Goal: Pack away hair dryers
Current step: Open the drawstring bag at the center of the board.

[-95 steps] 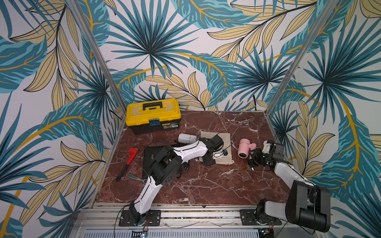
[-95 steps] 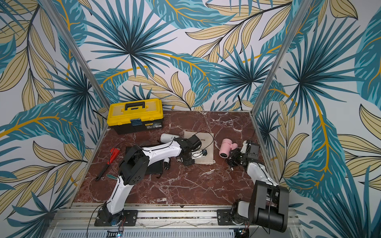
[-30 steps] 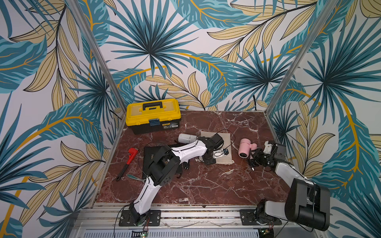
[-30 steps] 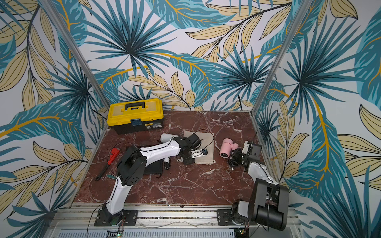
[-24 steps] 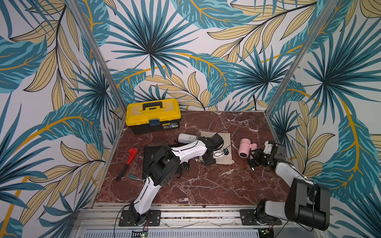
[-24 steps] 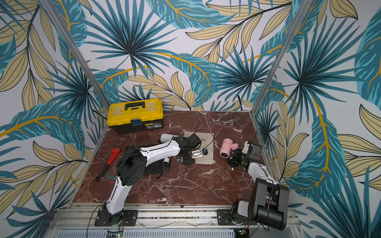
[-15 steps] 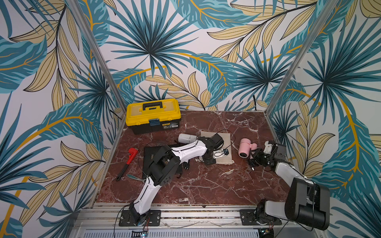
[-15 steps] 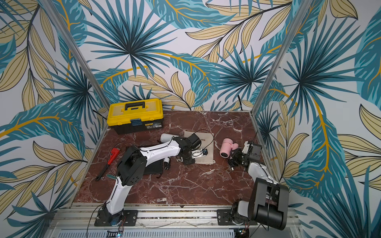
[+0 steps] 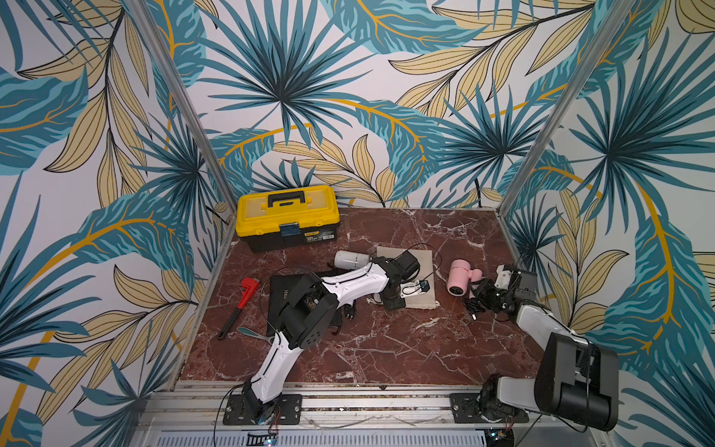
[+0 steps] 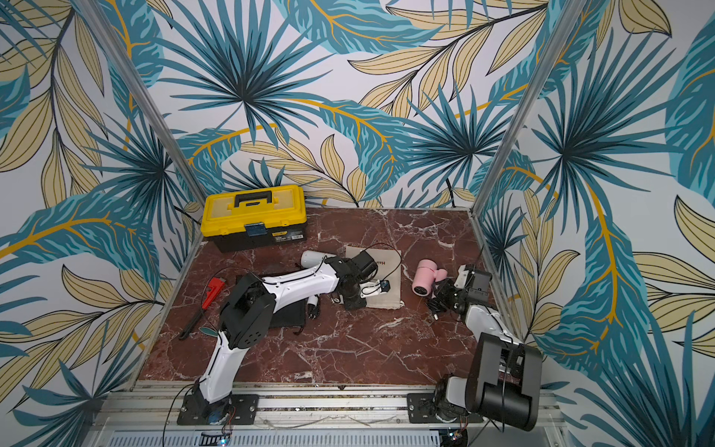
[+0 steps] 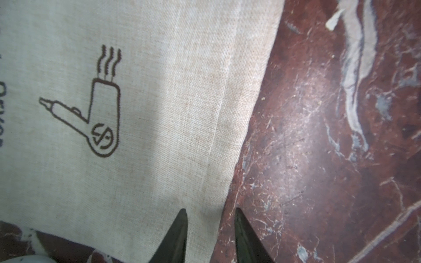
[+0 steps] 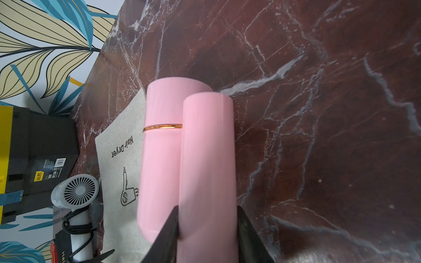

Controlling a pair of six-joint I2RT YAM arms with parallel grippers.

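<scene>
Little is changing over the last seconds; both arms are holding position. Right gripper [image 12: 207, 209] is clamping the pink dryer [image 9: 458, 276] by its handle, the dryer resting on the table [image 9: 387, 348] near the beige pouch [image 11: 136, 113]. Left gripper [image 11: 210, 213] is standing partly open, straddling the pouch's edge and pinching nothing. White dryer [image 9: 350, 259] is lying unpacked. Judging by this, packing isn't advancing yet.

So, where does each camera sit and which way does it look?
Top views: high at the front, looking down at the table and yellow toolbox; left arm and right arm show.
Left wrist: on that arm, facing down at the beige pouch; left gripper tips show.
Right wrist: on that arm, facing along the pink hair dryer; right gripper flanks it.
Shared: both wrist views show the beige pouch.
</scene>
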